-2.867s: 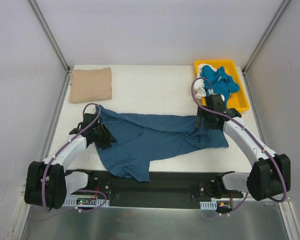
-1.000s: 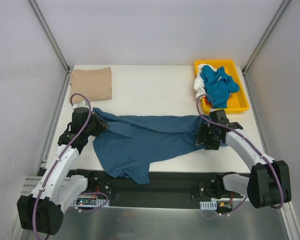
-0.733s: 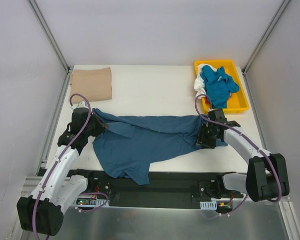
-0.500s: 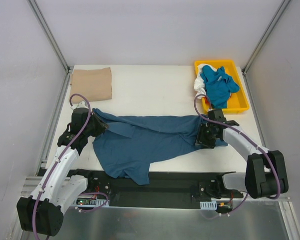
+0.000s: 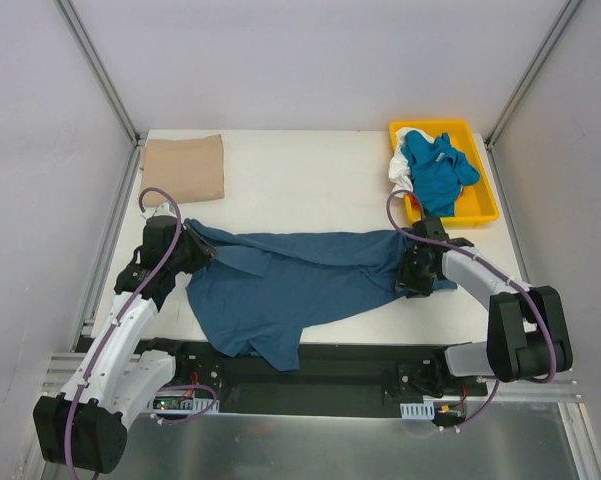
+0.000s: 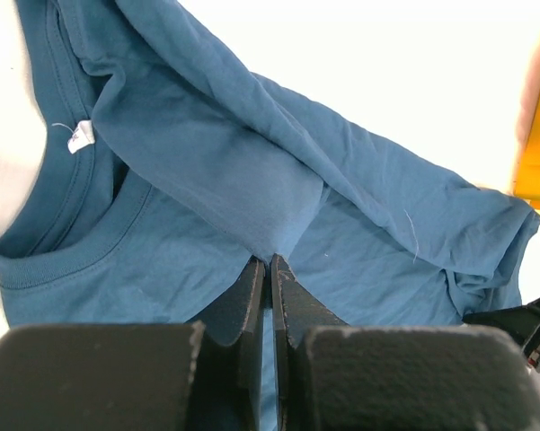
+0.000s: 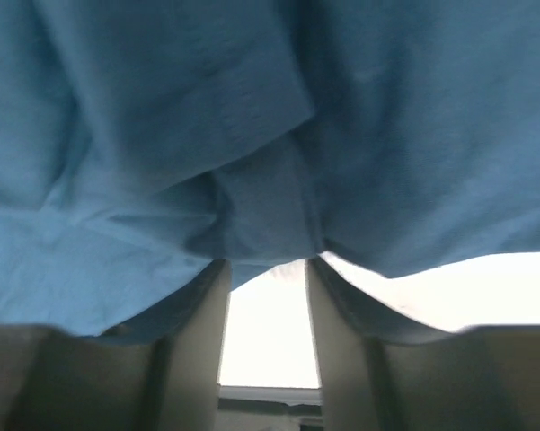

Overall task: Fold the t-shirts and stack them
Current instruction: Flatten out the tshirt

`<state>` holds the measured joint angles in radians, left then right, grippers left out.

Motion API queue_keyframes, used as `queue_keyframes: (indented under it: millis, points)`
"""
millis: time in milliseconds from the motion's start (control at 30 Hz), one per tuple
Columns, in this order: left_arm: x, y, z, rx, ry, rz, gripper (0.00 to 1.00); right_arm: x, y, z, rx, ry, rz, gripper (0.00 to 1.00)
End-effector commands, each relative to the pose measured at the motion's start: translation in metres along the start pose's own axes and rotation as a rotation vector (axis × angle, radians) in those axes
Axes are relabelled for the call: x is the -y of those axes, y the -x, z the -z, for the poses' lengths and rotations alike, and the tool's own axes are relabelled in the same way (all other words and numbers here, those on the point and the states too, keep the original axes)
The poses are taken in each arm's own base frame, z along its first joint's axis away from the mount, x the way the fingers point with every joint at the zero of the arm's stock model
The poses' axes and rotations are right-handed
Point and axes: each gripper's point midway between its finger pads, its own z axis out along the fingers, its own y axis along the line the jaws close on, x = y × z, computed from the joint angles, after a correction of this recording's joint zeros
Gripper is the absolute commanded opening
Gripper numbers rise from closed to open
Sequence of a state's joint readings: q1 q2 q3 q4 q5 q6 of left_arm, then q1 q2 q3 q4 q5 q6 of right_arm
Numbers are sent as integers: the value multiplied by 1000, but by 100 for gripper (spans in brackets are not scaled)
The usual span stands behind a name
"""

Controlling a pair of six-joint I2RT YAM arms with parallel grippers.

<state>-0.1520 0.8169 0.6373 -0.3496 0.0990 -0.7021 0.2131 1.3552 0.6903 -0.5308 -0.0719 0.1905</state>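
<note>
A large dark teal-blue t-shirt (image 5: 290,275) lies stretched across the front of the table, collar to the left. My left gripper (image 5: 202,252) is shut on a raised fold of it near the collar; in the left wrist view the jaws (image 6: 270,260) pinch the cloth (image 6: 207,153) at their tips. My right gripper (image 5: 410,280) is low at the shirt's right end. Its jaws (image 7: 268,262) stand apart with bare table between them, and the shirt's edge (image 7: 252,108) bunches over the fingertips. A tan-beige t-shirt (image 5: 183,168) lies folded at the back left.
A yellow tray (image 5: 475,208) at the back right holds a brighter blue shirt (image 5: 435,170) and a white one (image 5: 404,178); its corner (image 6: 539,144) shows in the left wrist view. One of the shirt's sleeves hangs over the table's near edge (image 5: 270,350). Frame posts flank the table.
The right gripper's jaws have narrowed at the shirt's right end, and its arm has swung in slightly. The left arm, which earlier lifted a fold of the shirt, has held still over the last second.
</note>
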Motion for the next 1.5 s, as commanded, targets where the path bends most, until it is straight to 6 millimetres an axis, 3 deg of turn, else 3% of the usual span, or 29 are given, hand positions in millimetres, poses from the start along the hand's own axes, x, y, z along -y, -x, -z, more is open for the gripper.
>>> queue_keyframes:
  millis: [0,133,167,367,500,633,733,833,1000,1033,1067,1100,1133,1233,1333,1467]
  points:
    - [4,4,4,20,-12,-18,0,10,17,-2,54,-84,-41,38]
    - [4,4,5,21,-10,-20,0,3,24,-3,82,-57,-38,13]
    - [4,5,5,24,-9,-20,0,1,27,-1,95,-53,-34,2]
    - [5,7,8,36,-10,-22,0,-5,46,31,244,-28,16,1]
    - [8,11,10,50,-19,-31,0,-14,65,74,394,30,58,1]
    - [10,16,12,65,-20,-44,0,-8,76,104,482,-9,95,1]
    - [13,22,14,81,-22,-54,0,2,74,105,459,-66,117,1]
    - [13,24,15,92,-19,-60,0,3,53,84,331,-64,128,5]
    - [9,21,12,82,-5,-65,0,9,-7,31,45,-54,134,16]
    - [8,21,11,78,-2,-65,0,6,-14,28,13,-33,129,20]
    - [8,21,11,76,0,-63,0,6,-15,26,8,-36,136,32]
    - [7,20,10,73,2,-64,0,3,-15,28,11,-30,153,37]
    - [8,20,9,69,1,-66,0,2,-11,31,27,-29,173,53]
    - [8,20,8,64,5,-68,0,-10,11,51,115,4,226,73]
    - [6,19,8,65,11,-66,0,-13,33,68,202,-14,263,80]
    - [5,20,8,69,16,-67,0,-12,51,71,232,-62,297,82]
